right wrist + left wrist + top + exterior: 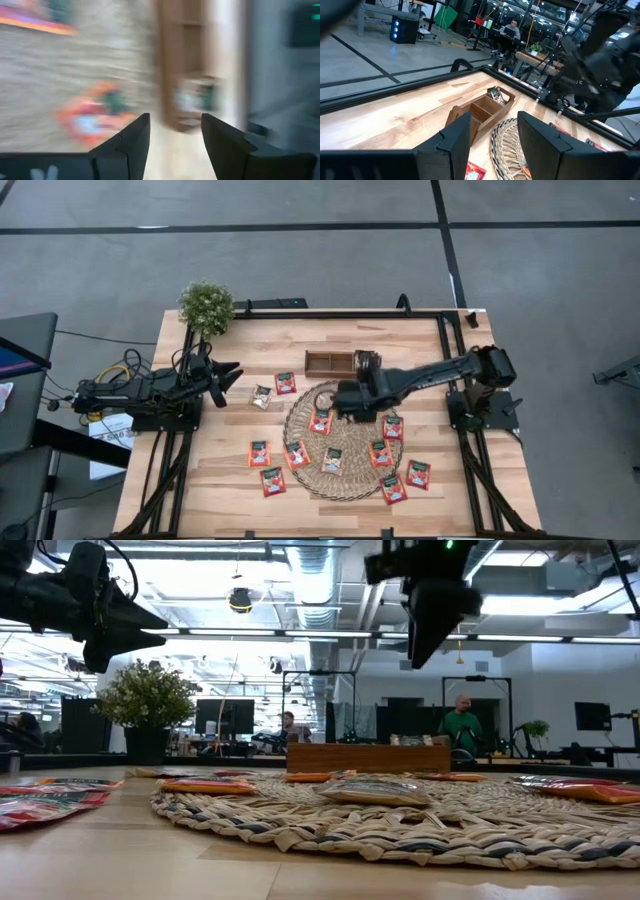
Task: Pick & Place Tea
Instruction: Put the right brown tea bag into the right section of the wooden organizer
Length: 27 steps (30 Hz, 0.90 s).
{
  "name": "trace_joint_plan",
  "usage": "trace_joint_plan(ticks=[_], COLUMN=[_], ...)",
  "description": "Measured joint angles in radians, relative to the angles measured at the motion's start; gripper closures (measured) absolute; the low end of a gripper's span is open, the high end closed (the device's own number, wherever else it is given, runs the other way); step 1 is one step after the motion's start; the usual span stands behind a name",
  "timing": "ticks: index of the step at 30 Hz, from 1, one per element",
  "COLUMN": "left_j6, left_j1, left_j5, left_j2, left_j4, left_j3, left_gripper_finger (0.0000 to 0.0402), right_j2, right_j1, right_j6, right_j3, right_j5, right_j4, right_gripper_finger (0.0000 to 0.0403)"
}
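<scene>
tea sachets [332, 461] lie scattered on the mat [304, 480] & bare table [230, 500] around it, w/ one already in the right end of the tray [328, 363]. right gripper [345, 402] hangs over the mat's far edge nr the tray, jaws apart & empty; left gripper [234, 377] waits open at table's left. looks like btwn picks: next it must drop onto a sachet, prob the near one [320, 421], & pinch it flat.

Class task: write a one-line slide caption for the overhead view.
Right claw open over the woven mat amid scattered tea sachets; left claw open, waiting at the table's left.
</scene>
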State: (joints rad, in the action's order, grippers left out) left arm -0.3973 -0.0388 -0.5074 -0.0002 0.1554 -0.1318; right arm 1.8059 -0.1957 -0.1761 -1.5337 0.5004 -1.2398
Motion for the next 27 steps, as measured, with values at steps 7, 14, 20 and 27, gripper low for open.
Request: trace_joint_plan(ticks=[7, 14, 20, 27], left_j6=[0.000, -0.012, -0.108, -0.135], left_j1=[0.000, 0.000, 0.000, 0.000], left_j5=[-0.001, -0.001, 0.000, 0.000], left_j2=[0.000, 0.000, 0.000, 0.000], left_j4=[0.000, 0.000, 0.000, 0.000], left_j3=[0.000, 0.000, 0.000, 0.000], left_gripper_finger=[0.0250, 0.0250, 0.0250, 0.0250], right_j2=[0.015, 0.014, 0.039, 0.113], right_j1=[-0.102, -0.132, -0.100, -0.079], right_j6=[0.001, -0.031, -0.155, -0.194], right_j3=[0.004, 0.003, 0.005, 0.000], right_j5=[-0.298, -0.355, -0.439, -0.536], right_j4=[0.191, 0.420, 0.460, 0.483], right_gripper_finger=[0.0238, 0.0247, 0.0256, 0.0265])
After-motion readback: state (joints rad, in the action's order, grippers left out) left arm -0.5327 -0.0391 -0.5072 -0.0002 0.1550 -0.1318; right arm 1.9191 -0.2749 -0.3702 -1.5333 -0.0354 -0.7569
